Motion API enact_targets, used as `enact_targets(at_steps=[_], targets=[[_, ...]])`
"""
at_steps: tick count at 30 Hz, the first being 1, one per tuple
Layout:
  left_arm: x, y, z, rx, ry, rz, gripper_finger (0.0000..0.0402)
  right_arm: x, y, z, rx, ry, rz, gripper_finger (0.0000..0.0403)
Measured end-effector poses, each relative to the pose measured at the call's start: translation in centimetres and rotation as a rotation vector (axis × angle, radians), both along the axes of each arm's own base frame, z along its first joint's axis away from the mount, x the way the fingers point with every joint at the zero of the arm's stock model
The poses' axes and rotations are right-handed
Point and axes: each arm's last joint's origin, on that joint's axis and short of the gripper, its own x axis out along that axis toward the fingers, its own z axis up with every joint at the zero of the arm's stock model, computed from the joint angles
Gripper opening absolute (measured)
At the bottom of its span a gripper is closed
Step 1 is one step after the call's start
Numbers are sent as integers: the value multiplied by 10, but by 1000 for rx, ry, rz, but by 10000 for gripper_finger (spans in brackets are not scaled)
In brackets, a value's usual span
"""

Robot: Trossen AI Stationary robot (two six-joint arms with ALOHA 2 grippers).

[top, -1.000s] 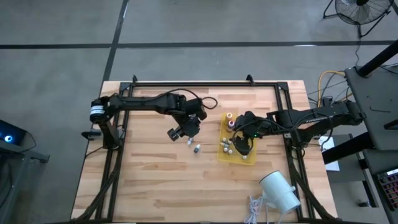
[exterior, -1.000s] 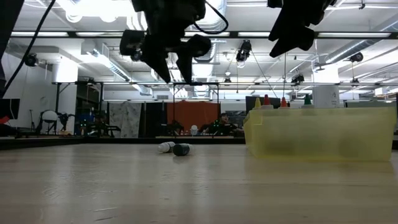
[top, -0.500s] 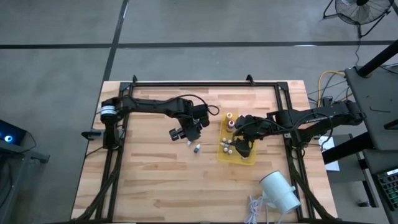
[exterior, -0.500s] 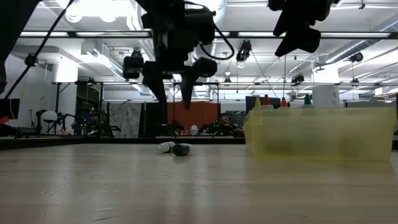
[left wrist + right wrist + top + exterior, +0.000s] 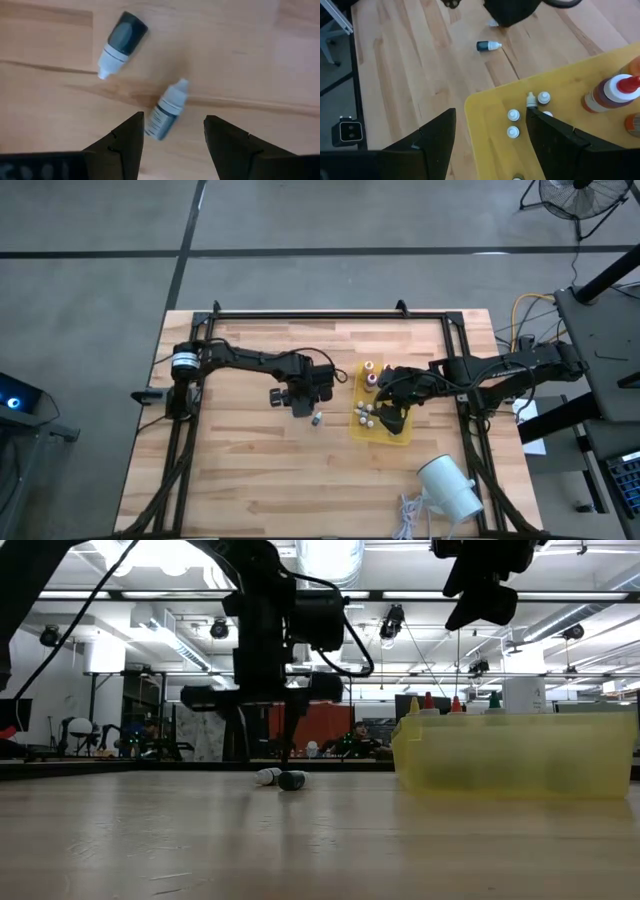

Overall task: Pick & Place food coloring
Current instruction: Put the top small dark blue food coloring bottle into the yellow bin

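Left gripper point(image 5: 303, 402) sits low over the table point(image 5: 240, 470), just left of centre, fingers point(image 5: 122, 150) parted and grasping nothing; in the left wrist view a small vial point(image 5: 166, 109) lies on its side on the wood directly between the two fingers, untouched by either; a second vial point(image 5: 121, 43) with a dark body lies just beyond it, also on its side, apart from the first; in the low view both vials point(image 5: 282, 778) rest on the table beneath the gripper, whose fingertips stand just above the surface; in the high view one vial point(image 5: 316, 418) shows just to the right of the gripper. To the right stands the yellow tray point(image 5: 401, 435); it holds several small white-capped vials point(image 5: 512, 115) standing upright, and taller bottles point(image 5: 609, 93) with red and orange tops at its far end; in the low view the bottle tops point(image 5: 428, 701) rise above the tray wall point(image 5: 515, 755). Right gripper point(image 5: 390, 418) hangs above the tray, fingers point(image 5: 432, 150) apart and empty, clear of the contents. A white cylinder point(image 5: 448, 488) lies near the table's front right corner, well apart from the tray.
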Motion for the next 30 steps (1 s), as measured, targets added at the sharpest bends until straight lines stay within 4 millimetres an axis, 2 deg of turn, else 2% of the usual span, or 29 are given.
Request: enact_targets(at_steps=[9,30], targets=[[7,-5,-4,18,-86,-27,178,-1,0,-1,-3,16,0,228],[7,-5,-7,14,-80,-1,178,-2,0,-1,-5,20,-1,226]])
